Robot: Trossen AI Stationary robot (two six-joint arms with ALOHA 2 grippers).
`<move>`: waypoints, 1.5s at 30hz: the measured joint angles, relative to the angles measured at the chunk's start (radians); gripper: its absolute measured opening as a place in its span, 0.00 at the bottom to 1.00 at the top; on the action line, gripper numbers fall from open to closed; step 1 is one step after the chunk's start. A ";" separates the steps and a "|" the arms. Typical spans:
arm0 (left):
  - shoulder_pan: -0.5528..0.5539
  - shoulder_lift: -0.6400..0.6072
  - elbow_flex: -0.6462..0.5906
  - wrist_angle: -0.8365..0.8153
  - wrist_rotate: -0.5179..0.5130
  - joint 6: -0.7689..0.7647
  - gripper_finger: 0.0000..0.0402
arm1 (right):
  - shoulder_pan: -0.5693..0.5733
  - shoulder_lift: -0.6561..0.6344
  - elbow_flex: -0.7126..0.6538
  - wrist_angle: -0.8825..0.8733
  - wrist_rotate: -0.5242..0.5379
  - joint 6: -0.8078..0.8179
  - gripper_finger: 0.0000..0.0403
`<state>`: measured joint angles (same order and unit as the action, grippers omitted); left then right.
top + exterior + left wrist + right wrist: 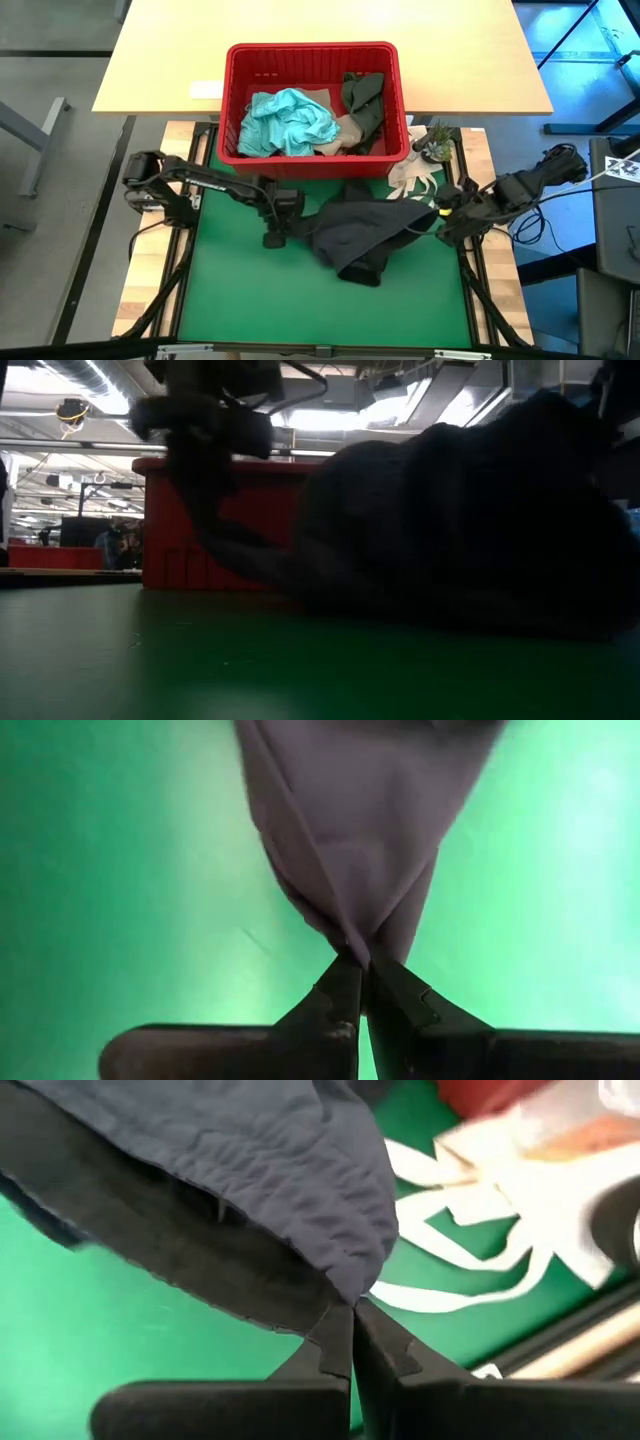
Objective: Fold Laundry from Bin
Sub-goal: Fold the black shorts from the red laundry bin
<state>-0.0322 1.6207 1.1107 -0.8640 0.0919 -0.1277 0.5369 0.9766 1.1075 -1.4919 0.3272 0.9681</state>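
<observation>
A dark grey garment (pixel 370 235) lies bunched on the green mat (pixel 250 300), stretched between my two grippers. My left gripper (pixel 288 232) is shut on its left end, and my right gripper (pixel 437 212) is shut on its right end. At the mat's far edge stands the red bin (pixel 310 47). It holds a light teal garment (pixel 288 122), a beige one (pixel 345 130) and a dark olive one (pixel 363 100). In the low view the dark garment (pixel 460 530) fills the right side in front of the bin (pixel 190 530). My left gripper pinches a gathered tip of the dark garment (pixel 356 942) between its two fingertips, coming from above and pointing down. The cloth fans out from the tip in taut folds toward the mat. How many layers are in the pinch does not show. My right gripper pinches the garment's edge (pixel 352 1288) at a bunched fold, between its two fingertips. It comes steeply from above. The cloth drapes away from the fingers, with its dark inner side showing; the bulk rests on the mat.
A white cloth bag with loop handles (pixel 415 175) lies on the mat's far right corner, close to my right gripper, and shows in the right wrist view (pixel 470 1230). Beside it stands a small potted plant (pixel 437 142). A wooden table (pixel 150 70) lies behind the bin.
</observation>
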 joint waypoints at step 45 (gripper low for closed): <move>-0.158 0.001 0.000 -0.078 0.074 -0.028 0.00 | 0.000 0.084 -0.053 0.768 -0.195 -0.143 0.49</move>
<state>-0.1898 1.6218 1.1107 -0.9419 0.1659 -0.1555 0.5373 1.0606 1.0542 -0.7241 0.1321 0.8254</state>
